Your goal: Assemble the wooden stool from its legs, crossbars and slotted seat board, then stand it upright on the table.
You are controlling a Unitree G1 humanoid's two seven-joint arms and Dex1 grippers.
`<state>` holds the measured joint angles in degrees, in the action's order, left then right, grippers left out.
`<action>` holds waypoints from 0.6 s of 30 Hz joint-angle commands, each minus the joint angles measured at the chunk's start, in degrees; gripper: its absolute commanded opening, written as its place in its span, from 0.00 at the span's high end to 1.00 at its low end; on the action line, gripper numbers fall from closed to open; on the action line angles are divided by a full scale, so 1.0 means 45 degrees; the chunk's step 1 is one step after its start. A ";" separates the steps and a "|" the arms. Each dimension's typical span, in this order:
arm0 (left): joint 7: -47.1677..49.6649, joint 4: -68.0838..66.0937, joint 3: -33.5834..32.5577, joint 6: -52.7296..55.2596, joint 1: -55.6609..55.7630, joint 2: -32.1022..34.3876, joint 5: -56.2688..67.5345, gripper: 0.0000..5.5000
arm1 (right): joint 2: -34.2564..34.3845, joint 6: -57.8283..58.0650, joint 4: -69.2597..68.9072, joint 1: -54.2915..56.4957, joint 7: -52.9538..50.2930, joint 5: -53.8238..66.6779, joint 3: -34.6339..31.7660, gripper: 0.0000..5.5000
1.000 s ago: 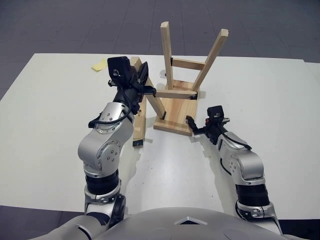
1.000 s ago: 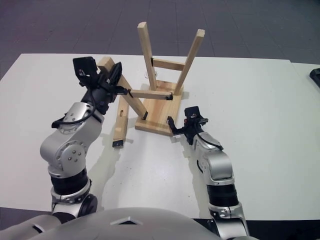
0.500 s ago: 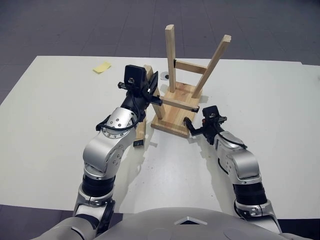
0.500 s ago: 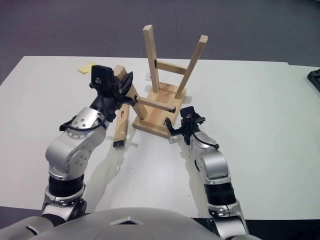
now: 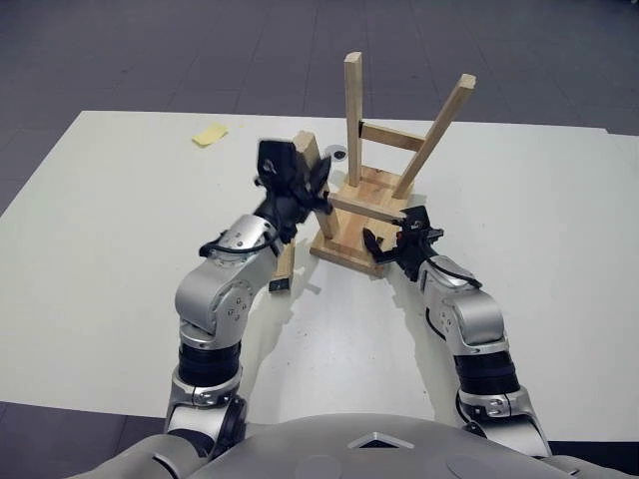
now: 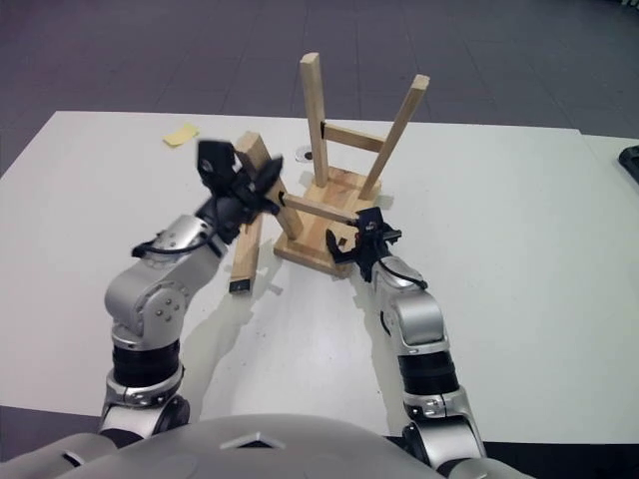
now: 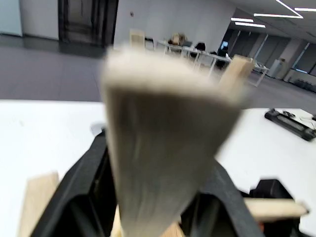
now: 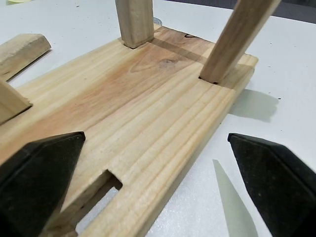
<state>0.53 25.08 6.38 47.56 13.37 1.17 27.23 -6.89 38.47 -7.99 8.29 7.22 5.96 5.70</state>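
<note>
Left eye view looks down on a white table [image 5: 110, 230] where the slotted seat board [image 5: 344, 239] lies flat near the middle. Two legs stand in the board's far part: a near-vertical leg [image 5: 352, 110] and a leaning leg [image 5: 441, 130] that tilts off to the right. A short crossbar [image 5: 391, 138] joins them partway up. In the board's near-left part a third leg [image 5: 305, 152] stands tilted, its upper end in the air, and a separate dark-capped piece lies on the table left of the board. A second crossbar [image 5: 364, 208] runs from the third leg to the right, above the board, and its dark tip ends close to the right gripper [image 5: 397, 244]. The left gripper [image 5: 312, 188] is clamped around the third leg's upper part; in the left wrist view the wood [image 7: 163, 163] sits squeezed between the black fingers [image 7: 84, 197]. The right gripper hovers low at the board's near edge with its fingers [image 8: 34, 173] spread wide. From the right wrist view the board's near corner lies between them, and whether either finger touches the wood cannot be told. An empty slot [image 8: 98, 192] is cut into that near edge. Off to the right, a dark object [image 6: 631, 160] sits at the edge of a neighbouring surface. A yellow sticky note [image 5: 210, 135] lies on the table's far left, well apart from the wood.
</note>
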 commanded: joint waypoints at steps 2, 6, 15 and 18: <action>-0.0230 -0.0050 -0.0629 0.0003 0.0231 -0.0606 0.0617 0.56 | 0.0082 0.0022 0.0277 0.0179 0.0022 -0.0070 -0.0050 0.02; -0.0159 -0.0010 -0.1127 -0.0392 0.0370 -0.1009 0.0798 0.46 | 0.0056 -0.0041 0.0351 0.0198 0.0073 -0.0097 -0.0069 0.02; 0.0015 0.1335 -0.2908 -0.1429 0.1540 -0.2034 0.3729 0.23 | 0.0048 -0.0101 0.0174 0.0207 0.0118 -0.0129 -0.0137 0.02; 0.0625 0.1728 -0.4241 -0.1562 0.2523 -0.1072 0.4523 0.13 | -0.0038 -0.0247 -0.0101 0.0138 0.0052 -0.0240 -0.0169 0.02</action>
<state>1.03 31.48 -8.40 41.06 21.46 -6.43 45.57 -6.57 37.26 -7.54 9.22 7.78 5.65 5.16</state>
